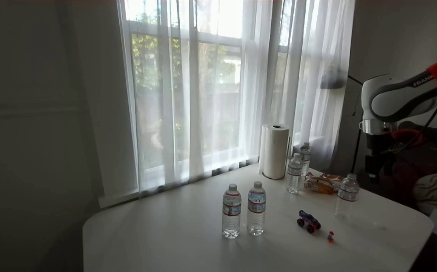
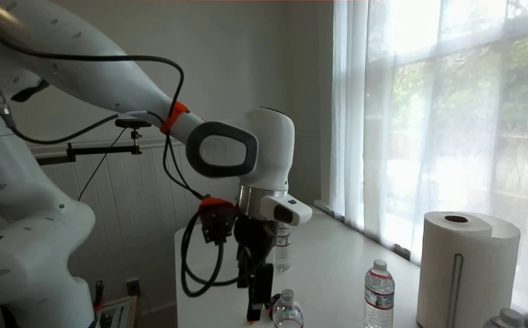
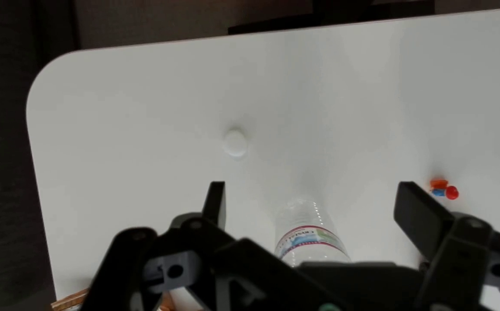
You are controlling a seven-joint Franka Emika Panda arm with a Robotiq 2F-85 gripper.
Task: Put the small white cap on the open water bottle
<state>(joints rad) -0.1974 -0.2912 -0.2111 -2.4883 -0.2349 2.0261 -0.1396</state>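
The small white cap [image 3: 235, 143] lies on the white table in the wrist view, and shows faintly in an exterior view [image 1: 379, 225]. The clear open bottle [image 1: 347, 198] stands upright beside it, its neck seemingly without a cap. It also shows in an exterior view [image 2: 287, 314] and in the wrist view [image 3: 312, 242], where its top is hidden behind the gripper body. My gripper [image 3: 310, 194] is open and empty above the table, fingers wide apart, with the cap ahead of the left finger. It also shows in both exterior views [image 1: 376, 168] [image 2: 256, 298].
Two capped bottles [image 1: 231, 211] [image 1: 256, 209] stand mid-table. Two more [image 1: 294, 174] [image 1: 305, 156] stand near the paper towel roll [image 1: 276, 153] and an orange snack bag [image 1: 322, 184]. A toy truck [image 1: 309, 221] and a small figure [image 3: 442, 188] lie near the open bottle.
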